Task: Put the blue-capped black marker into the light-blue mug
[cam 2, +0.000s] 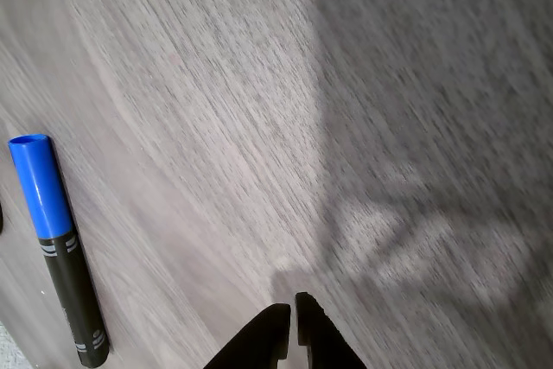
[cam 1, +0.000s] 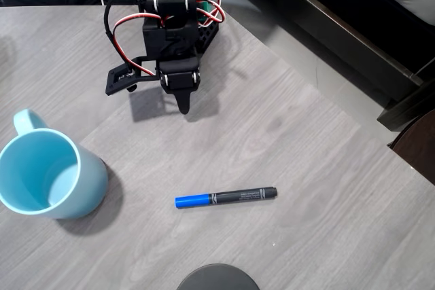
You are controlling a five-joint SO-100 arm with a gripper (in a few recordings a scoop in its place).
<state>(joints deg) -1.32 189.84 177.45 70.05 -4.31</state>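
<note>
The blue-capped black marker (cam 1: 225, 197) lies flat on the grey wood table, blue cap to the left in the overhead view. In the wrist view the marker (cam 2: 59, 246) lies along the left edge, cap toward the top. The light-blue mug (cam 1: 47, 174) stands upright at the left with nothing inside and its handle at the upper left. My black gripper (cam 1: 182, 105) hangs over the table's upper middle, well above and left of the marker in the overhead view. Its fingertips (cam 2: 292, 310) are together with nothing between them.
The table's right edge (cam 1: 319, 93) runs diagonally, with floor and dark furniture beyond it. A round dark object (cam 1: 217, 278) pokes in at the bottom edge. Red and black cables loop around the arm's wrist (cam 1: 170, 5).
</note>
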